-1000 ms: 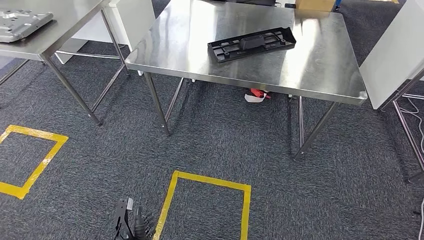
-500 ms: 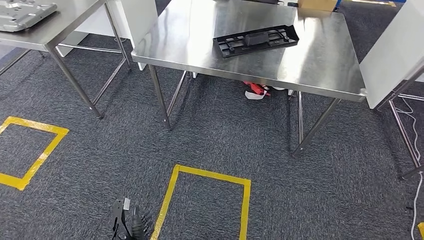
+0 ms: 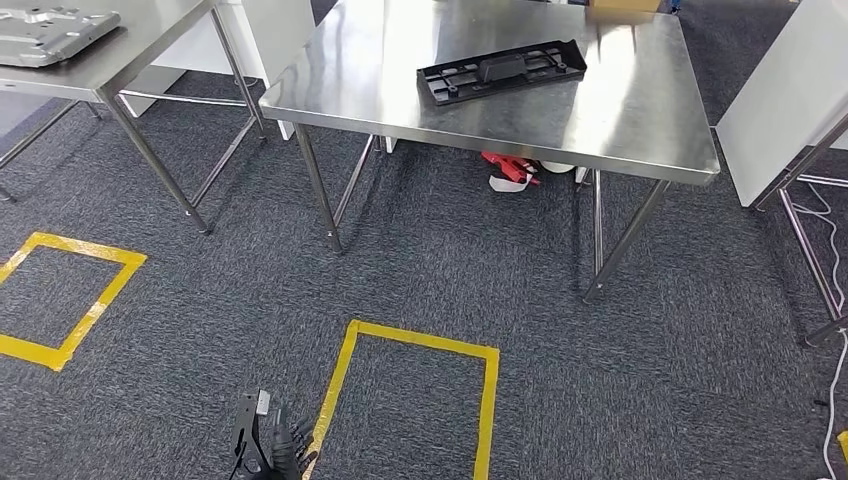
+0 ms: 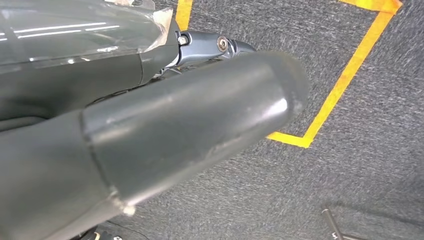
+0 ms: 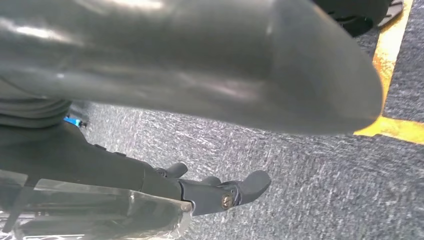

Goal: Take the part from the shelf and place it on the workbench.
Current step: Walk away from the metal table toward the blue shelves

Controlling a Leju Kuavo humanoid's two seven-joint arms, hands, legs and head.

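The black, long plastic part (image 3: 500, 70) lies flat on the steel workbench (image 3: 620, 140) ahead of me, around its middle. My left hand (image 3: 266, 448) hangs low beside my body over the carpet, holding nothing. In the left wrist view the left hand (image 4: 165, 135) shows its thick grey thumb and dark fingers (image 4: 212, 46) stretched out over the floor. In the right wrist view the right hand (image 5: 200, 60) hangs likewise, its dark fingers (image 5: 225, 192) extended and empty. Both hands are far from the part.
A second steel table (image 3: 150, 40) at the left carries a grey metal plate (image 3: 50, 22). Yellow tape squares (image 3: 415, 340) (image 3: 75, 300) mark the grey carpet. A red-and-white item (image 3: 508, 172) lies under the workbench. A white panel (image 3: 780, 100) and cables (image 3: 835, 240) stand at the right.
The whole picture has shifted slightly, so the camera has moved; the workbench now sits a little higher in view. The part stays on the bench and both hands stay hanging.
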